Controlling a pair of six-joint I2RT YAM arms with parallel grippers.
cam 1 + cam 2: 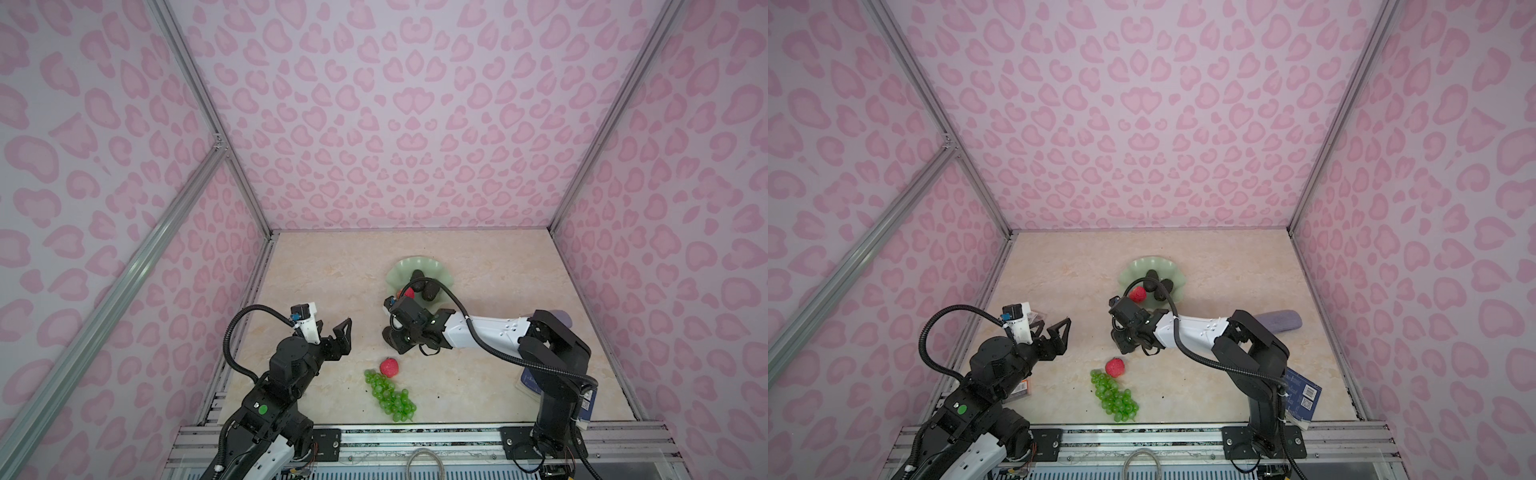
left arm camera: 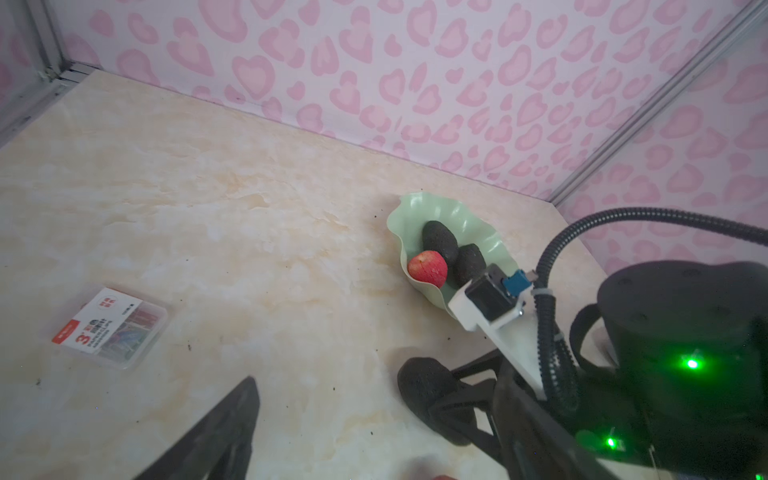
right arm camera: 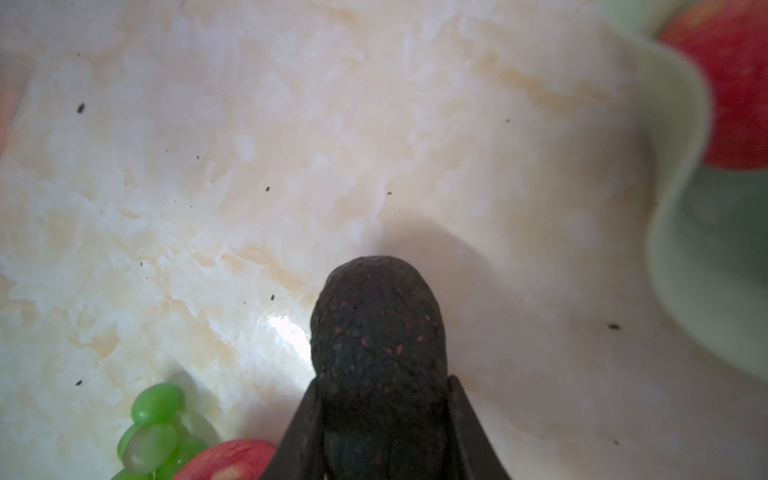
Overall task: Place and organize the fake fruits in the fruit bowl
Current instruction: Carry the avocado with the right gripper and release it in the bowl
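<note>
Pink heart-print walls point(image 1: 395, 124) close in a cream marbled tabletop point(image 1: 332, 270).
The left gripper point(image 1: 332, 328) gapes wide, empty; 1 red round fruit point(image 1: 389, 367) sits just beside the green grape bunch point(image 1: 390, 395); the right gripper point(image 3: 384, 415) clamps 1 black bumpy avocado point(image 3: 376, 324) near the mint scalloped bowl point(image 1: 409, 264), which holds 2 more avocados point(image 2: 440, 241) and a second red fruit point(image 2: 427, 269).

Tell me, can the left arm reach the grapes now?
Probably yes: the left gripper is open and empty, and the grapes lie close by, nothing between; a red fruit sits beside them.

Mint-green bowl point(image 2: 457, 212), black avocados point(image 2: 439, 241), red fruit point(image 2: 427, 268), green grapes point(image 1: 390, 395), pink-spotted walls point(image 1: 415, 124)
</note>
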